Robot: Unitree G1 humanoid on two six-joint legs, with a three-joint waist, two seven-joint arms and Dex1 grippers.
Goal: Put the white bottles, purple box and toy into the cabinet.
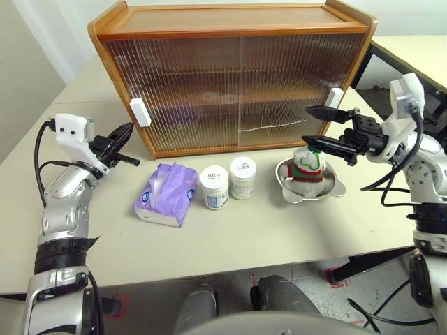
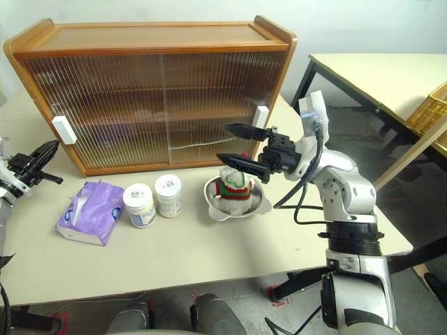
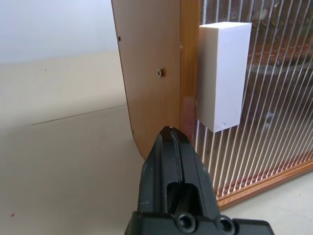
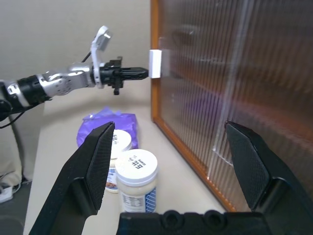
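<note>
A: Report item positions, nearest first.

B: On the worktop [image 1: 230,234] the purple box [image 1: 166,194] lies at the left. Just beside it stand the white bottles [image 1: 228,182], close together. The toy [image 1: 308,166] sits in a metal bowl [image 1: 286,185] to their right. Behind all of these stands the cabinet [image 1: 234,77], both sliding doors drawn closed.

A: Which step is in hand?

B: Judged from the layout, door opening. No item is stowed yet. The left hand [image 1: 120,146] is clenched, fingers pressed together, holding nothing, with its tip close to the left door's white handle [image 3: 224,73]; contact cannot be confirmed.

A: And the right hand?

B: The right hand [image 1: 320,127] is spread wide and empty, hovering above the toy, near the right door's handle [image 1: 335,98].

A: Next move?

B: Probably set the closed left fingertips against the handle's side and push the door along its track.
</note>
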